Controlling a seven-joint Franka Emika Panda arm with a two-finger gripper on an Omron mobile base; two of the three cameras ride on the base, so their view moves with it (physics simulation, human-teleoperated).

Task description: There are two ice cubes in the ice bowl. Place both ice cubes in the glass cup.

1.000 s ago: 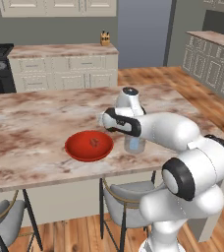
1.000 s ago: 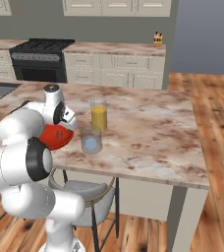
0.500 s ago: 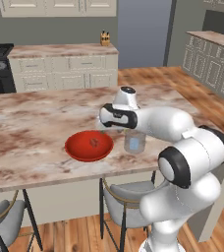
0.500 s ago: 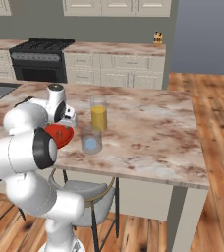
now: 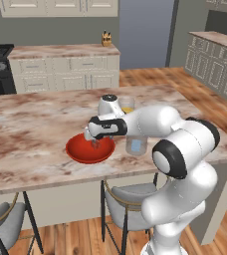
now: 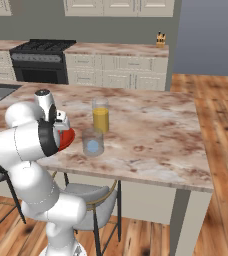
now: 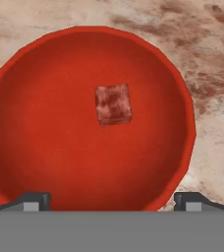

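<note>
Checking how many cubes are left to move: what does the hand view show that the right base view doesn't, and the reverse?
Hand view alone: one reddish-brown ice cube lying inside the ice bowl, with the open tool above it. Right base view alone: a pale blue-white cube inside the glass cup, and a taller glass of orange liquid. Both: the red bowl on the marbled counter.

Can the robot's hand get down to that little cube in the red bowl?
Probably yes. The gripper hangs right over the red bowl with its fingers spread wide, and nothing covers the cube.

The arm hides most of the ice bowl (image 6: 66,138) in the right base view
</note>
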